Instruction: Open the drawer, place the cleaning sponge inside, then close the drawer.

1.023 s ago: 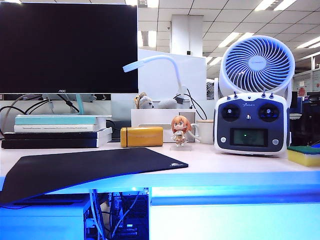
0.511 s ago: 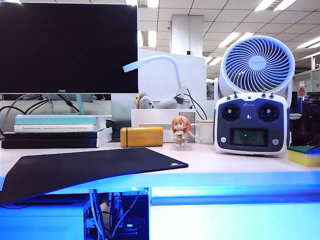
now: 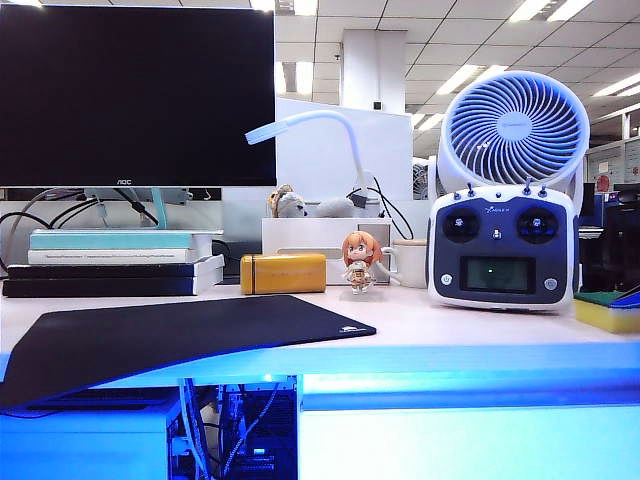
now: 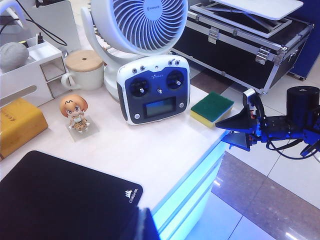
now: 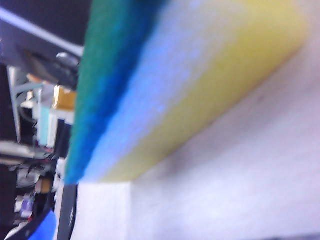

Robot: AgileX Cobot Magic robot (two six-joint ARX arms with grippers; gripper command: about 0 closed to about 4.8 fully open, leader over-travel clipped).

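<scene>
The drawer point(image 3: 470, 440) under the worktop point(image 4: 150, 150) looks shut. The sponge point(image 4: 212, 107) lies on the worktop edge just beside the controller point(image 4: 154, 89). The right claw point(image 4: 239, 131), spread wide, sits off that edge close by the sponge. Light and squashy, it should take a squeeze across its yellow sides. The left claw is shut and empty.

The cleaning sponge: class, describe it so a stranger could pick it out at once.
Find the big white round fan and the white-and-navy remote controller before it. Right of that, at the desk's edge, lies a yellow foam block topped with green scouring pad. Unlike the glossy mustard case, it is two-layered.
</scene>
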